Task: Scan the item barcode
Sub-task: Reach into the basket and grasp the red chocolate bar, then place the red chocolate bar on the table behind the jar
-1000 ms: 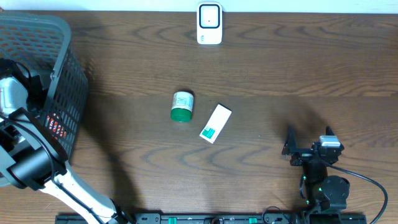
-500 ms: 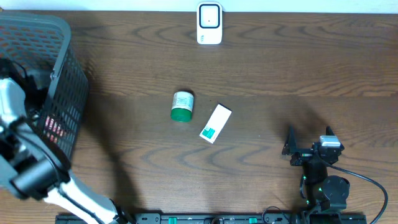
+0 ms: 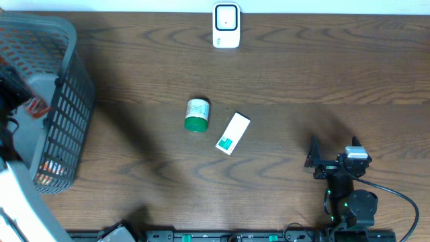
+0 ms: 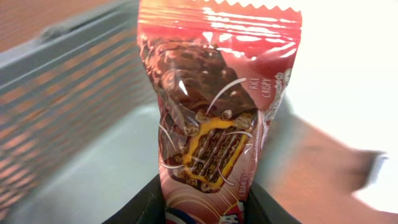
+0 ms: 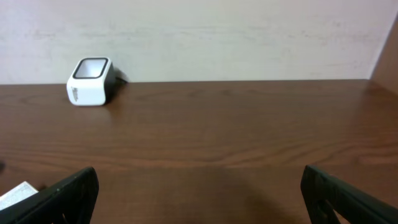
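Ideally the left hand (image 4: 208,208) lifts the snack packet (image 4: 211,124) clear of the basket (image 3: 67,101) wall, then carries it right and far to the scanner (image 3: 226,25), barcode side toward its window. The packet stands upright, its lower end pinched in that hand, over the basket at the left. The right hand (image 5: 199,186) gapes wide, empty.

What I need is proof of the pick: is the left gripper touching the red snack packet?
Touching. The left wrist view shows the red snack packet pinched between the fingers of the left gripper.
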Robot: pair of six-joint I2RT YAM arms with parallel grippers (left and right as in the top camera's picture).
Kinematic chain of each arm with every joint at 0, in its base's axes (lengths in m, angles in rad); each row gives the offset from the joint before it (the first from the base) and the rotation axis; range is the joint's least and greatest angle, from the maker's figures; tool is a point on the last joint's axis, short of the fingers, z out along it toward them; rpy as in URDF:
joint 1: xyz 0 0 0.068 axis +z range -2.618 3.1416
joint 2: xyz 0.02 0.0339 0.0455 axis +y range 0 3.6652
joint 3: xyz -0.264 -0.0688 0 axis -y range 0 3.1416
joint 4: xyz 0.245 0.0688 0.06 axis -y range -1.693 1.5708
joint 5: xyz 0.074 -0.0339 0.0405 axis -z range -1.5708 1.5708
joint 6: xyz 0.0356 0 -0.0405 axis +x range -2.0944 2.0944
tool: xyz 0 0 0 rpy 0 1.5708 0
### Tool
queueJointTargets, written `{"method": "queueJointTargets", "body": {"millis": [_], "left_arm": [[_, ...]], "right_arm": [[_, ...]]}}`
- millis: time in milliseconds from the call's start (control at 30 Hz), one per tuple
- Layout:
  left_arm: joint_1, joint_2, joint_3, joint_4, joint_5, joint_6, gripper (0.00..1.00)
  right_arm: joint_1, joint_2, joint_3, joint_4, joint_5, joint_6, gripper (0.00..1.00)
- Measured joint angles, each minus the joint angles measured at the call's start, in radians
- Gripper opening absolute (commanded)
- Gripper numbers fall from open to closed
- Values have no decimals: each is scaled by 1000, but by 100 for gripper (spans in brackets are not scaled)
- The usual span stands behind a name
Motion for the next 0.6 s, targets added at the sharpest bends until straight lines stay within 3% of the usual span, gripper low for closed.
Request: {"method": "queueJointTargets", "body": {"millis": [167,300,433,600], "left_arm": [[-109,-92,3,-60,274,-91,36],[-293,-88,-8,-206,363,-93,36],[-534,-80,-121,-243,305,-80,38],[-850,-13,-359,24,161,-129,39]], "right_arm": [[0,0,0,0,0,0,99],[0,0,0,0,0,0,99],[0,0,0,0,0,0,99],[0,0,0,0,0,0,99]]}}
